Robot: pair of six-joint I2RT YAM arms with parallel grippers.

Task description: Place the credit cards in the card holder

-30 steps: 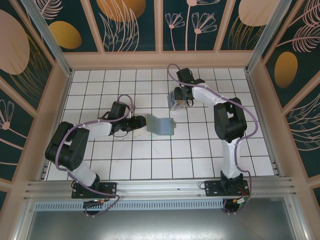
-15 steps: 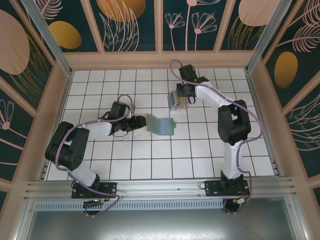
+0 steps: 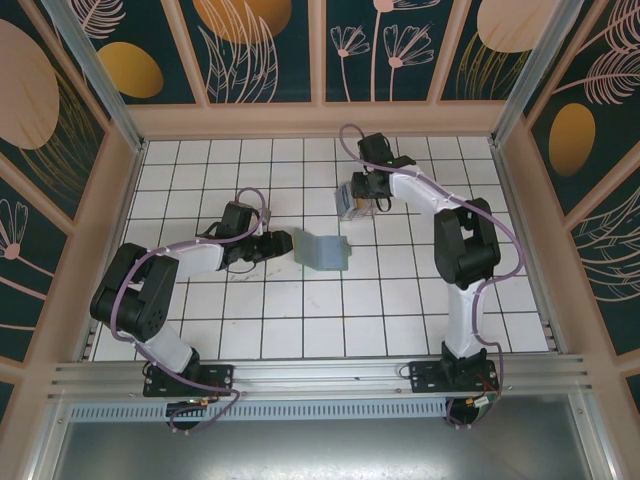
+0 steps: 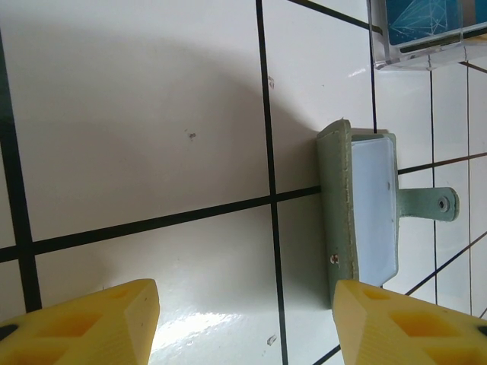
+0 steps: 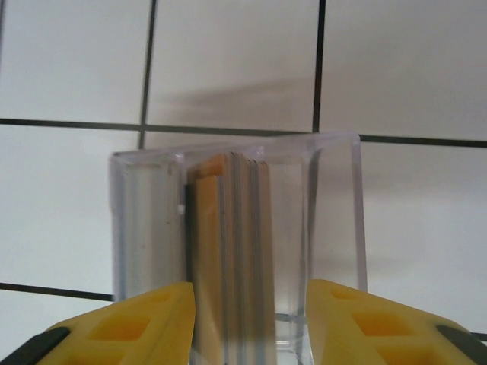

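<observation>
— In the middle of the table, is that the card holder [image 3: 322, 250]?

— Yes. It lies open on the white tiles [image 3: 400, 300], its pale bluish inside showing. The left gripper [image 3: 270, 247] sits low just beside it, on its left, pointing at it and not touching it.

— Is it gripping anything?

— No. Its yellow fingers [image 4: 114, 319] stand wide apart with bare tile between them. The holder lies a little ahead of them, off toward one finger.

— And the credit cards [image 5: 232, 251]?

— Further back, standing on edge as a bunch inside a clear plastic box [image 5: 335, 213]. The box is near the holder, behind it and slightly right, with tile between the two. The right gripper [image 3: 358, 197] hangs straight over the box, nose down.

— Has it got them?

— Not from what I see. Its jaws are apart and straddle the bunch. One finger is up against the cards' side, and the other has a gap between it and them.
</observation>
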